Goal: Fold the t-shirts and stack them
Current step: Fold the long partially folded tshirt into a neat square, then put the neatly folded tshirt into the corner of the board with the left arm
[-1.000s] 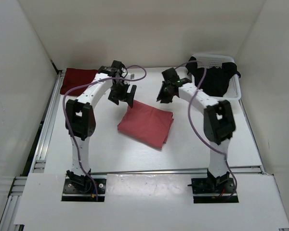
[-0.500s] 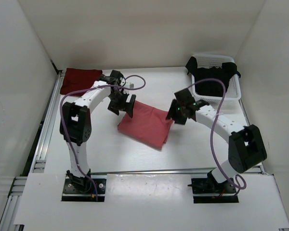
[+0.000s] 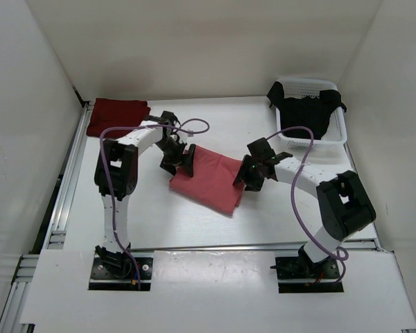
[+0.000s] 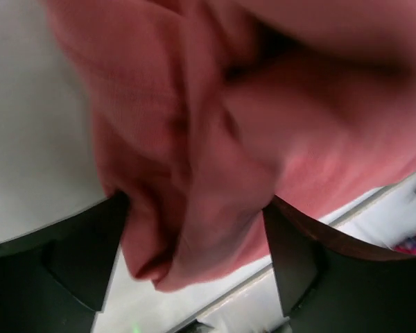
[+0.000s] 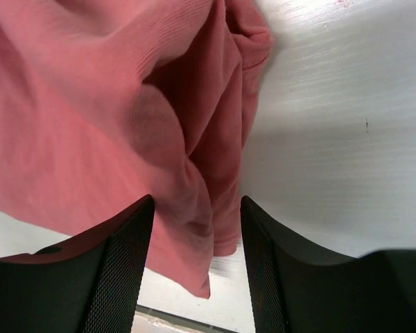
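Folded salmon pink t-shirt point(image 3: 211, 179) on the counter point(image 3: 194, 225) is straddled at opposite edges by left gripper point(image 3: 179, 163) and right gripper point(image 3: 245, 179). Fingers point(image 5: 125, 263) of both are held apart, unclamped.

A robotics lab cell — white panels point(image 3: 194, 48) box in a white desk point(image 3: 215, 229), aluminium rails point(image 3: 61, 208) at its edge, robot arms point(image 3: 116, 173) bolted on.

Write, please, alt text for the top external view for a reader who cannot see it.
A folded salmon pink t-shirt lies mid-frame on a white table, the left fingers at its far left corner and the right fingers at its right edge. A maroon t-shirt lies far left; a black t-shirt drapes a white basket far right.
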`<state>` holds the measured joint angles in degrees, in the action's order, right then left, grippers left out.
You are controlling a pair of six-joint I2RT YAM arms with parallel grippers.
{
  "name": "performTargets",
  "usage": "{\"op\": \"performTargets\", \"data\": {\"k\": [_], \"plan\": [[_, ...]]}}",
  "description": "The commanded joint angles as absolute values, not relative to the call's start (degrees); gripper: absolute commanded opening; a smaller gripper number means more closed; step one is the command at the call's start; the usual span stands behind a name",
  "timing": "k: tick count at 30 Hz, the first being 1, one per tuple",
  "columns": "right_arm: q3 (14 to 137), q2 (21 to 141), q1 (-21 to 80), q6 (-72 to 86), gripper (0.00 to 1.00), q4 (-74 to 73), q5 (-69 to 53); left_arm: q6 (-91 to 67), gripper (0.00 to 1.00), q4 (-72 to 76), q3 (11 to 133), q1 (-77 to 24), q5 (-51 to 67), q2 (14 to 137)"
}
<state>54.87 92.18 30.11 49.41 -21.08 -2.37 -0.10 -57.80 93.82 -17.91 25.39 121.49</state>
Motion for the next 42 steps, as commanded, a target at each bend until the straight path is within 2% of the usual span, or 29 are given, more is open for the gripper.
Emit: {"op": "performTargets", "data": {"k": [1, 2, 5, 9, 12, 13, 14, 20, 26, 34, 42], "plan": [[56.51, 93.6, 30.15, 50.01, 0.57, -19.95, -3.16, 0.0, 0.89, -59.41, 95.36, -17.75, 29.88, 125.5], [57.04, 94.3, 30.15, 50.01, 0.57, -19.95, -3.16, 0.0, 0.82, -59.41, 95.36, -17.75, 30.49, 125.51], [57.56, 94.83, 30.15, 50.01, 0.56, -19.95, -3.16, 0.0, 0.75, -59.41, 94.75, -18.28, 32.34, 126.12], [57.57, 94.83, 30.15, 50.01, 0.56, -19.95, -2.64, 0.0, 0.57, -60.64, 94.75, -19.69, 33.83, 127.44], [58.1, 94.31, 30.15, 50.01, 0.56, -21.09, -2.11, 0.0, 0.28, -62.05, 95.36, -19.69, 35.68, 128.76], [58.1, 93.78, 30.15, 50.01, 0.56, -21.7, -1.41, 0.0, 0.14, -62.05, 95.36, -19.69, 36.21, 128.76], [58.1, 93.17, 30.15, 50.01, 0.56, -21.71, -1.41, 0.0, 0.1, -62.05, 95.36, -19.69, 36.21, 128.76], [58.1, 89.05, 30.15, 50.01, 0.56, -25.39, 2.54, 0.0, 0.1, -63.37, 98.09, -16.79, 34.55, 124.29], [58.7, 83.41, 30.15, 49.48, 0.56, -29.25, 8.87, 0.0, 0.1, -58.38, 101.5, -14.6, 13.13, 118.13], [61.52, 82.79, 29.62, 46.93, 0.56, -32.25, 11.43, 0.0, 0.1, -55.74, 117.14, -12.84, -13.32, 123.65], [61.52, 83.32, 29.62, 46.41, 0.56, -32.26, 11.43, 0.0, 0.1, -50.98, 129.55, -10.47, -24.08, 129.73]]}}
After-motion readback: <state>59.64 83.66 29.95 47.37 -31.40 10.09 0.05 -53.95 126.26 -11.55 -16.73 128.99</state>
